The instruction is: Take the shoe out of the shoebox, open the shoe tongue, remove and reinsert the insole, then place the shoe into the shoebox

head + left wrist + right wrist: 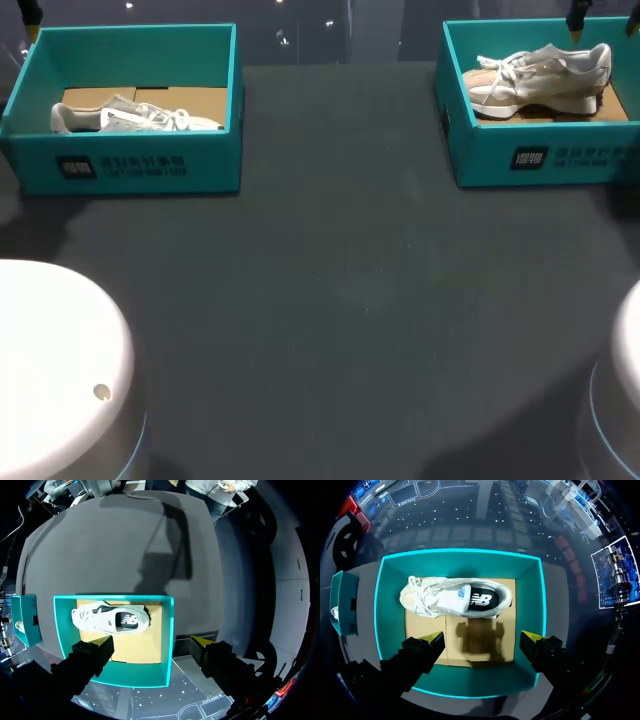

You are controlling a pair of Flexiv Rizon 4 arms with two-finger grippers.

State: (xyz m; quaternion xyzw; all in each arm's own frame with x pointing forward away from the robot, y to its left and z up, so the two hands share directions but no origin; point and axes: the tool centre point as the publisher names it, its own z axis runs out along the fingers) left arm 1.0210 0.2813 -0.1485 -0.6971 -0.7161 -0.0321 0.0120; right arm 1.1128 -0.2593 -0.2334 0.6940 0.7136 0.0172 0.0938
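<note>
Fingers [104, 642] on my left gripper [152, 642] stand spread wide with nothing between them. The right gripper [482, 637] is spread the same way and holds nothing. Each hangs above its own box, so neither arm has to cross over.

The right shoe [455, 597] lies on the cardboard floor of the right shoebox [460, 554], at about 11 o'clock from that gripper. Its long axis runs 9 to 3, parallel to the line between the two tips. The left shoe [111, 619] lies the same way in the left shoebox [172, 630], but further round toward 10 o'clock. It is more ahead of one finger than between the pair.

I judge the right arm better lined up. Either wrist would need roughly a quarter turn before the fingers could span a shoe across its width.

Both shoes sit in the half of the box away from the fingers, close to that wall. The bare cardboard for coming down is on the gripper's side.

From the head camera the boxes sit at 10 and 2 o'clock on the dark table [330, 300], well apart. The broad stretch between them is where I would work on the insole.
</note>
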